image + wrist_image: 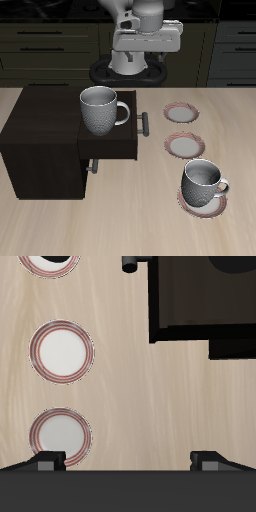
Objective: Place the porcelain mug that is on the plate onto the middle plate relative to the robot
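A: Where is your small mug (203, 183) right now?

B: It stands upright on the plate (214, 208) nearest the bench's (120, 225) front edge, handle pointing away from the dark cabinet (45, 140). Nothing is touching it.

A: And the plate you are aiming for?

B: The middle plate (184, 145) lies bare, just behind the one carrying the mug. A third plate (181, 112) lies farther back again, nearest the robot's base. The three sit in a row running from front to back, each a little apart from the next.

A: What are your fingers (46, 462) doing?

B: They are spread wide and hold nothing. In the wrist view the two tips show well apart, with only bare wood between them. Your gripper (148, 42) hangs high at the back of the bench, well away from the small mug.

A: What does the wrist camera see below?

B: The farthest-back plate (60, 433) is close to one fingertip, the middle plate (62, 351) is beyond it, and only an edge of the mug's plate (50, 264) shows at the frame's border. The dark cabinet (205, 301) fills the other side.

A: Anything else on the bench?

B: A larger mug (101, 110) sits in the cabinet's open drawer (108, 147).
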Robot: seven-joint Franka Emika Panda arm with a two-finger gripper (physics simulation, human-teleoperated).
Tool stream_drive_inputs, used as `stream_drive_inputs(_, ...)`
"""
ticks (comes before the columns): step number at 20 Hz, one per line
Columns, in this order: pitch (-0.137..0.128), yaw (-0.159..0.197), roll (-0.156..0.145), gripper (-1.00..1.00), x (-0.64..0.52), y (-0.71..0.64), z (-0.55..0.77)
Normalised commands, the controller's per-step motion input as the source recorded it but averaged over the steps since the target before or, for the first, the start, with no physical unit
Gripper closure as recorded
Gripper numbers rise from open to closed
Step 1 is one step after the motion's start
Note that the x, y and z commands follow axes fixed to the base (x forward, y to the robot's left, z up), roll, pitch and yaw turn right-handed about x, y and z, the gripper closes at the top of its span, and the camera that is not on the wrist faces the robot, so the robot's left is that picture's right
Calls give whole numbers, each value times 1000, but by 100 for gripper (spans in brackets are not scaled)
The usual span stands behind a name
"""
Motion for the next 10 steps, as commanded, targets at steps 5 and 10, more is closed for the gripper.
stream_drive_inputs(5, -6, -18, 25, -100, 230, 554, 151)
stream_drive_inputs(10, 18, -16, 18, -100, 214, 451, 73)
